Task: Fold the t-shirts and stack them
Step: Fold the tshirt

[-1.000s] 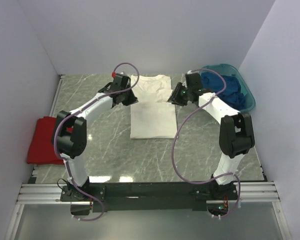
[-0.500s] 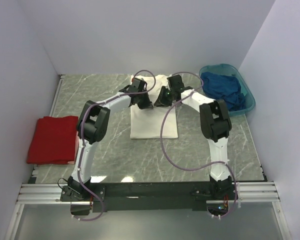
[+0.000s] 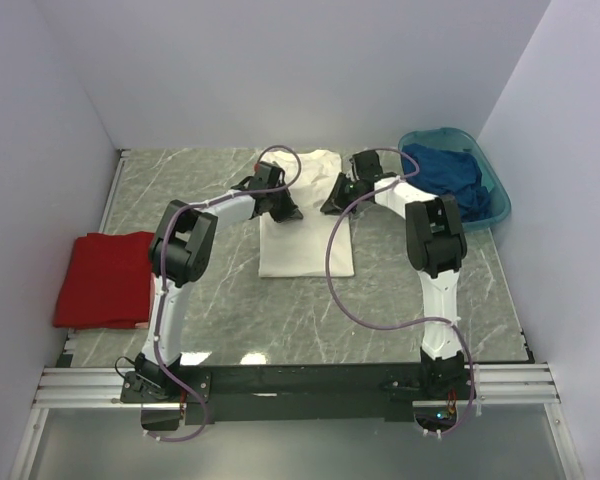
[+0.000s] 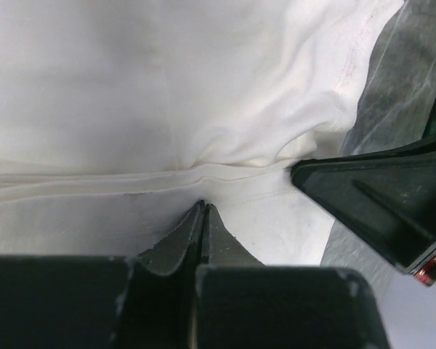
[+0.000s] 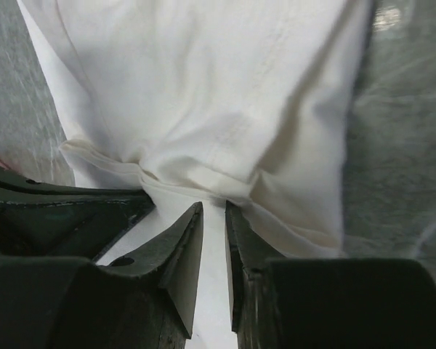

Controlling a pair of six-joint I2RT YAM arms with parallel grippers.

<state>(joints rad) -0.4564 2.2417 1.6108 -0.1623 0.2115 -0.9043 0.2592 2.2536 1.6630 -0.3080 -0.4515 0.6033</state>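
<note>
Left pincer (image 4: 204, 206), right pincer (image 5: 214, 208) both empty, resting on cream t-shirt (image 3: 305, 245); teal basin (image 3: 500, 198) nearby.

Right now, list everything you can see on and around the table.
white shirt: one, cream-white, far middle of the table, partly folded.
red shirt: one, red, folded, at the table's left edge.
blue shirt: one, dark blue, bunched in the basin.
basin: one, teal, far right corner.
table: one, grey marble.
left gripper: one, black, shut and empty, resting on the white shirt.
right gripper: one, black, nearly shut and empty, resting on the same shirt, close beside the left gripper.
</note>
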